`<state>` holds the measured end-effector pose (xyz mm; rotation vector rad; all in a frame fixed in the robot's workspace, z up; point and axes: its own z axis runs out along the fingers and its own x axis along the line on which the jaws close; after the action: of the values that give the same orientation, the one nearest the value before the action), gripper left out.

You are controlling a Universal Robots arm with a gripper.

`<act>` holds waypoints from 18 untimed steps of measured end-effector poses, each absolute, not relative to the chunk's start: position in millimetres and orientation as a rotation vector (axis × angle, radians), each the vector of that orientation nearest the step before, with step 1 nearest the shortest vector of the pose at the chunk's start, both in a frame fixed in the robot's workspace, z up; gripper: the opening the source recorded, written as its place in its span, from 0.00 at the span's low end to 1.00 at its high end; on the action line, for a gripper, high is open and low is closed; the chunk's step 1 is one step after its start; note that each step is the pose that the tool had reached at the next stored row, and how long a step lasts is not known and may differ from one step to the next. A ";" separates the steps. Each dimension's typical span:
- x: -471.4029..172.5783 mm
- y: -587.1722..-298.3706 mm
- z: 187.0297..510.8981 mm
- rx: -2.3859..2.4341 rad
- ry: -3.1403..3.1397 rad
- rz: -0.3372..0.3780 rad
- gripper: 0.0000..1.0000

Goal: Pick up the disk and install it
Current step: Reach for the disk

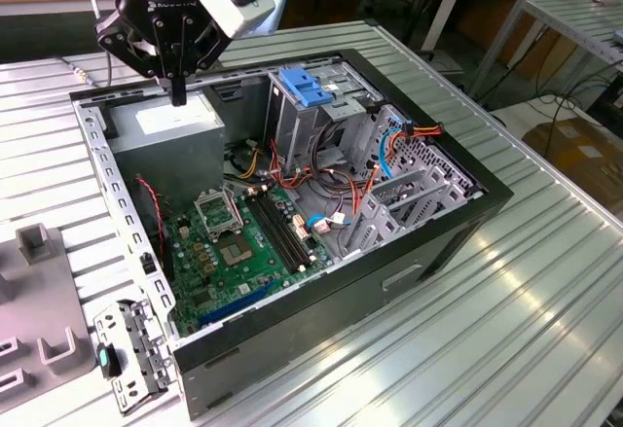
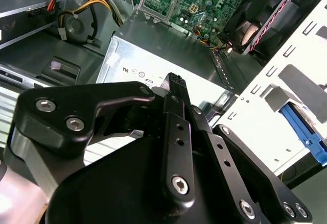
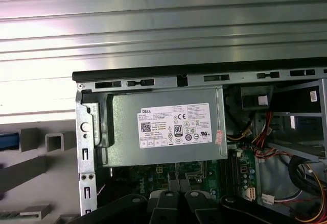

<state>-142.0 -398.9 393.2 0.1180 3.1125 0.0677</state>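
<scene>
Black gripper (image 1: 178,94) closed, empty, above grey metal box with white sticker (image 3: 163,127) in open black computer case (image 1: 292,322); disk pickup looks pending, fingers must open first

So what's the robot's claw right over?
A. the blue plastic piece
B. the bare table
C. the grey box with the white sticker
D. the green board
C: in the exterior view the gripper hangs over the grey box, and the second wrist view shows its tip above that box's white sticker.
</scene>
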 end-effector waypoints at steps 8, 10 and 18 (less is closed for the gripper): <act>-146.7 -398.9 393.1 0.118 3.113 0.068 0.11; -148.8 -398.9 393.1 0.118 3.113 0.068 0.11; -172.2 -381.1 393.1 0.118 3.112 0.068 0.11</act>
<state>-172.2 -381.1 393.1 0.1181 3.1124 0.0677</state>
